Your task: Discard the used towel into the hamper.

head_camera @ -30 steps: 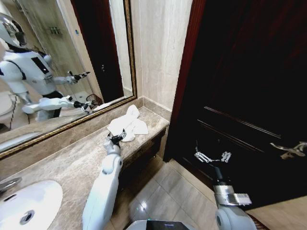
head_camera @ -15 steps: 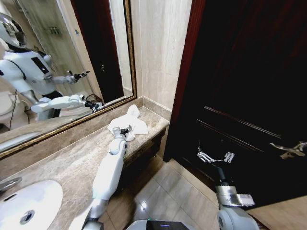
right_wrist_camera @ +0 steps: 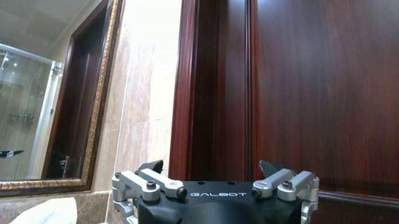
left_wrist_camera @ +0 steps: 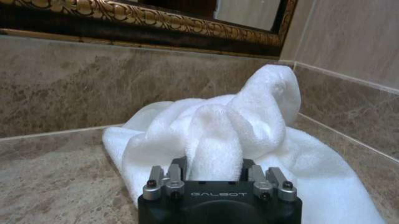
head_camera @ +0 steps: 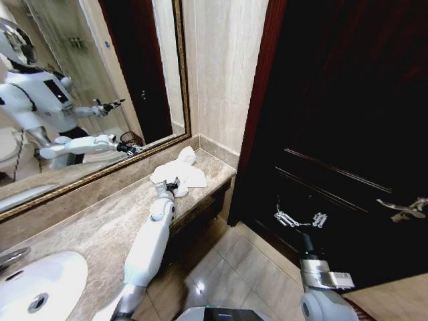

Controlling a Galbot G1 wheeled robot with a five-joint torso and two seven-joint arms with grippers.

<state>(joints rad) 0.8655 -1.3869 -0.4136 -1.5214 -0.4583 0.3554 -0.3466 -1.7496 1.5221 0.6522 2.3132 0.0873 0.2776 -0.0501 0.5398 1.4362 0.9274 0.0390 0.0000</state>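
The left arm has pushed forward along the marble counter over the last second, and its left gripper has now arrived at the near edge of the white towel, where a moment ago it was still short of the cloth. From the wrist camera, a plump fold of the towel rises straight up out of the left gripper, so the fingers look pressed in on that fold, pinching it, though the fingertips themselves are buried in the terry and I cannot see them meet. The towel has hardly shifted: it lies bunched at the far end of the counter, close to the corner where the gold-framed mirror meets the tiled wall, still resting on the stone. The right gripper hangs off to the side in front of the dark wooden door, its fingers spread apart with nothing between them, and it has barely moved. To my eye the reach is done and the grasp is being made or just made; the lift has not happened yet. In the mirror there is a small dark wire basket reflected near the arm's image, which may be the hamper, so it would stand on the robot's right. If so, the whole carry and drop remains to be done.
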